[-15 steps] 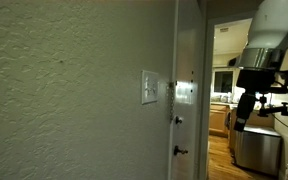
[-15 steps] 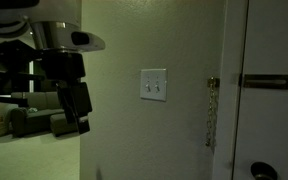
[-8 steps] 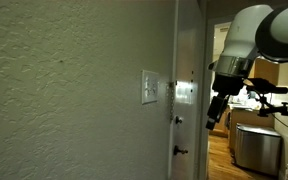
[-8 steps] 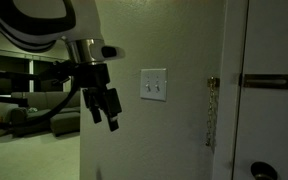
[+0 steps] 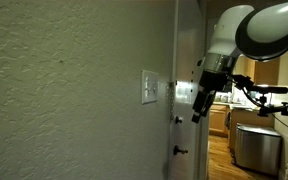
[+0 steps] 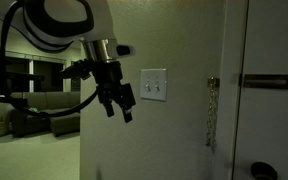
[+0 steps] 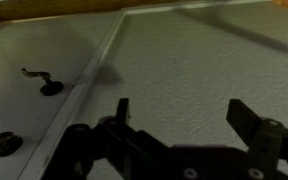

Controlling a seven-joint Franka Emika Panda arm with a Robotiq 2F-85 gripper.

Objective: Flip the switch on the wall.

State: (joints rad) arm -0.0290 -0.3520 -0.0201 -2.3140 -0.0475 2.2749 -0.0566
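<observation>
The white wall switch plate (image 5: 149, 88) sits on the textured wall, seen edge-on in one exterior view and head-on with two rockers in another (image 6: 153, 85). My gripper (image 5: 197, 108) hangs in the air, a short way out from the wall and slightly lower than the switch; it also shows in the exterior view that faces the wall (image 6: 123, 105), to the left of the plate. In the wrist view the gripper (image 7: 180, 112) is open and empty, facing bare textured wall. The switch is out of the wrist view.
A white door (image 6: 269, 90) with a dark handle (image 6: 263, 82) and a chain (image 6: 211, 110) stands right of the switch. The door frame (image 7: 89, 80), a lever (image 7: 42, 80) and a knob (image 7: 4, 143) show in the wrist view. A kitchen (image 5: 252, 140) lies behind the arm.
The arm has swung in toward the wall, bringing the gripper much closer to the switch plate. The gripper stays open.
</observation>
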